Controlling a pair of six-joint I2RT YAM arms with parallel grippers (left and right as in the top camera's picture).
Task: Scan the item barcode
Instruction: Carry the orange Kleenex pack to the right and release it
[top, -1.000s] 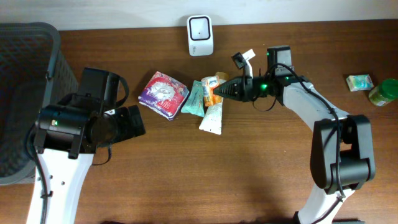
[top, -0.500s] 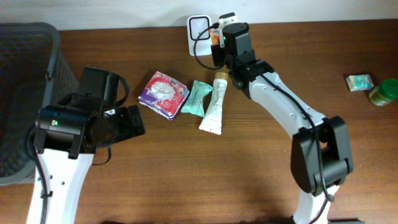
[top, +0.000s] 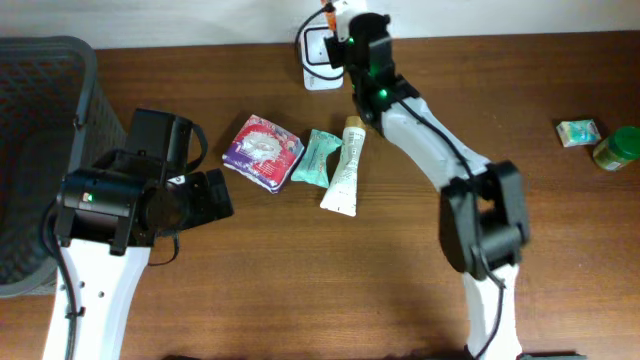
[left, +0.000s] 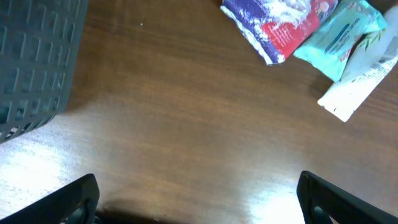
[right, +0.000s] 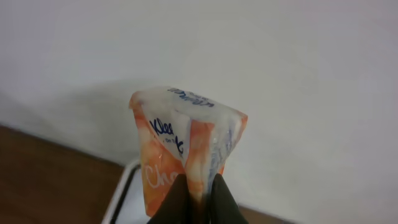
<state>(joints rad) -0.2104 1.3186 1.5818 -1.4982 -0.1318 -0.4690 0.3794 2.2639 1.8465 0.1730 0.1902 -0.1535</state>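
Observation:
The item is an orange and white tissue packet (right: 180, 149), pinched at its lower edge between my right gripper's (right: 199, 194) shut black fingers. It is held upright in front of the pale wall, just above the white scanner (right: 124, 200). In the overhead view the right gripper (top: 340, 20) is at the table's back edge over the scanner (top: 320, 52), and only an orange sliver of the packet (top: 328, 8) shows. No barcode is visible. My left gripper (left: 199, 202) hangs open above bare wood at the left, holding nothing.
A purple packet (top: 262, 150), a teal packet (top: 318, 158) and a white tube (top: 345, 168) lie mid-table. A dark basket (top: 40, 150) stands at the left edge. A small packet (top: 578, 131) and a green jar (top: 617, 148) sit at the far right.
My right arm swung from beside the packets to the back of the table, carrying the orange packet up over the scanner. The left arm has not moved.

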